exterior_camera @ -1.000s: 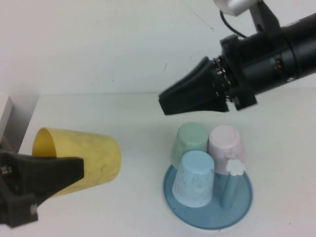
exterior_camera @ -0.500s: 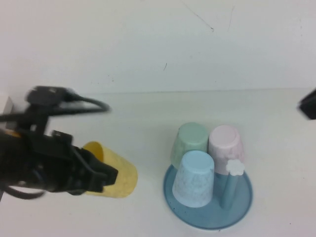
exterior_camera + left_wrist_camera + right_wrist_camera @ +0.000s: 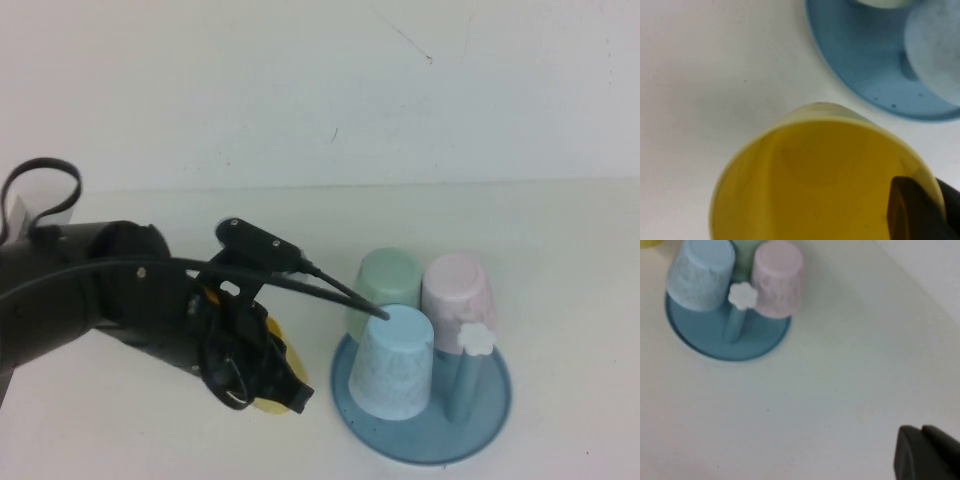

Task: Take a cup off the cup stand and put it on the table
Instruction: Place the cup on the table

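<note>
cup (image 3: 272,398) in left gripper (image 3: 285,385), right gripper (image 3: 927,452) over table (image 3: 560,260)

cup (image 3: 272,400): left of cup stand (image 3: 420,440), just beside | stand: on table (image 3: 560,260)

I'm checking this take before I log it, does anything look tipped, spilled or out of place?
Nothing stands out. The left gripper, beside the cup stand, is shut on the yellow cup over the table. Three cups sit upside down on the stand, one peg is bare. The right gripper, off to the stand's right, is shut.
</note>
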